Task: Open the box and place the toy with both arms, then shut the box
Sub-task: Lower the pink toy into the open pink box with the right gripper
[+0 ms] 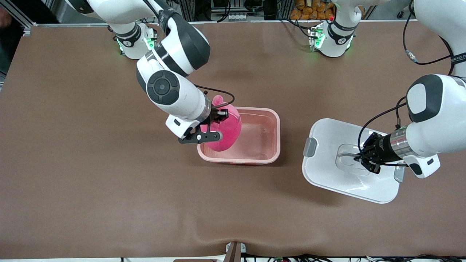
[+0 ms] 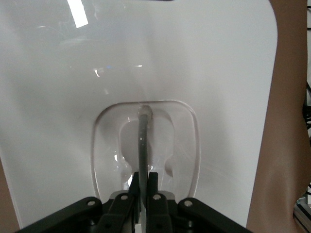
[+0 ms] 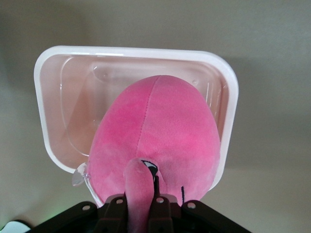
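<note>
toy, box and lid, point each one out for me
toy (image 1: 226,131), front view, on its pink plush body.
box (image 1: 272,113), front view, on its pink rim corner.
lid (image 1: 329,174), front view, on its bare white top.

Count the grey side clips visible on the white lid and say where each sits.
2. One grey clip is on the lid edge toward the pink box; the other clip is on the edge toward the left arm's end, partly hidden under the left gripper.
</note>
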You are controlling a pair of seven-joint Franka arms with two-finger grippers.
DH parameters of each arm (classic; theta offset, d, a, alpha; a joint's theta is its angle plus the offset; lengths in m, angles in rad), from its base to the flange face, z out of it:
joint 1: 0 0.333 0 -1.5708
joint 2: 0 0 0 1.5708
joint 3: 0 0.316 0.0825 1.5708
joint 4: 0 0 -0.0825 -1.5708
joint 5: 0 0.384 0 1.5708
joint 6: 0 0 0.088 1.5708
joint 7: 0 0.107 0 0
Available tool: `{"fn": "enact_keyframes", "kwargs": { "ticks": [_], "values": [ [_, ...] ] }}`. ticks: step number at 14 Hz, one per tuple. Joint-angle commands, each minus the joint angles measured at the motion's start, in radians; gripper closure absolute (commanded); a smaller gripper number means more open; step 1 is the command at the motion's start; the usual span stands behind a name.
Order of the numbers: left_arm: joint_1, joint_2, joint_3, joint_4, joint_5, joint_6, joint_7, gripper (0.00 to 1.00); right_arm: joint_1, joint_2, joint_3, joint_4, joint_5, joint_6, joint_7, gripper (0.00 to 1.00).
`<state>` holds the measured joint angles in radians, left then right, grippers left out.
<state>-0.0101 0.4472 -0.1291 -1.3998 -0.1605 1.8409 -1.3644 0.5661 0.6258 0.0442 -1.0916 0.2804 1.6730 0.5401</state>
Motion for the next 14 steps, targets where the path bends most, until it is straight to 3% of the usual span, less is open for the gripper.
{"fn": "enact_keyframes", "kwargs": {
  "ticks": [1,7,14],
  "values": [
    [0.012,-0.018,-0.007,-0.015,-0.031,-0.005,0.024,1.00,-0.003,0.028,0.002,0.033,0.036,-0.010,0.021,1.00],
    [0.012,-0.015,-0.007,-0.016,-0.033,-0.003,0.024,1.00,-0.006,0.075,0.002,0.029,0.034,-0.009,0.017,1.00],
    [0.010,-0.013,-0.007,-0.016,-0.034,-0.002,0.024,1.00,-0.002,0.138,-0.001,-0.028,0.023,0.085,0.011,1.00]
  ]
}}
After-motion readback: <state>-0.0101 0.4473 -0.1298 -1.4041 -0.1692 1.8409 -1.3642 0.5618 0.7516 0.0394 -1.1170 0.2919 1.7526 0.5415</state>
